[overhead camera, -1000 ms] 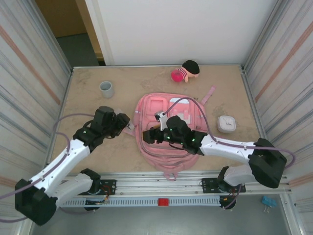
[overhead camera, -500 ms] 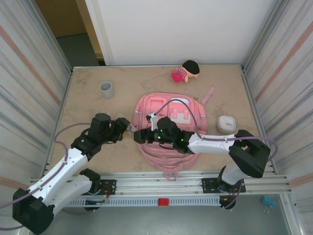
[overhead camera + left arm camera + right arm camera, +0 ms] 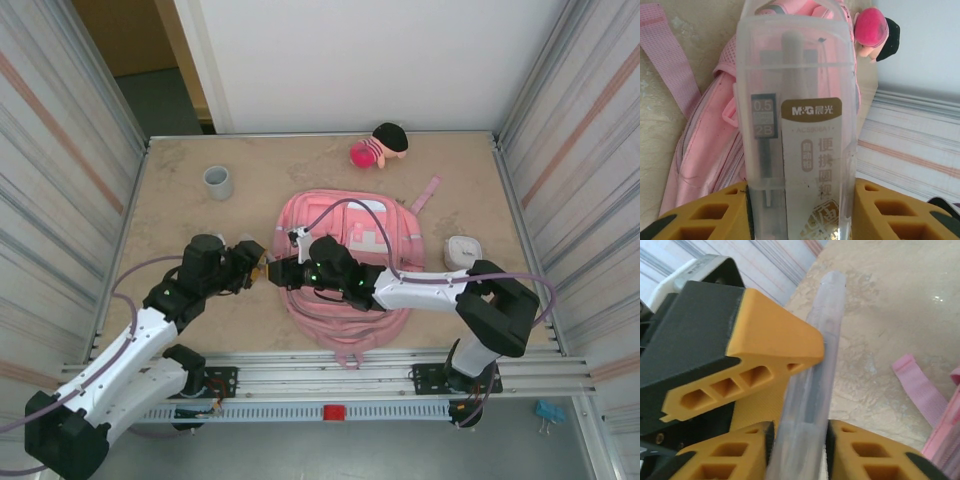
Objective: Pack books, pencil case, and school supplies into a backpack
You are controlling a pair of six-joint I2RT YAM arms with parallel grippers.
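Since a second ago, the right arm has reached left across the backpack [image 3: 338, 213], and the right gripper [image 3: 279, 272] now meets the left gripper [image 3: 256, 263] just off the bag's left edge, above the table [image 3: 180, 215].

Between them is the clear M&G stationery case [image 3: 797, 125]. The left wrist view shows it pinched upright between the left fingers [image 3: 705, 220]. In the right wrist view the right fingers [image 3: 865, 450] press against both faces of the same case [image 3: 812, 390], with a left finger [image 3: 765, 345] alongside.

We judge this a handover in progress. To do it well:
- confirm the right grip is firm before the left lets go
- open the left jaws fully, then back away along the case's length so it is not dragged
- keep the case level on the way to the backpack
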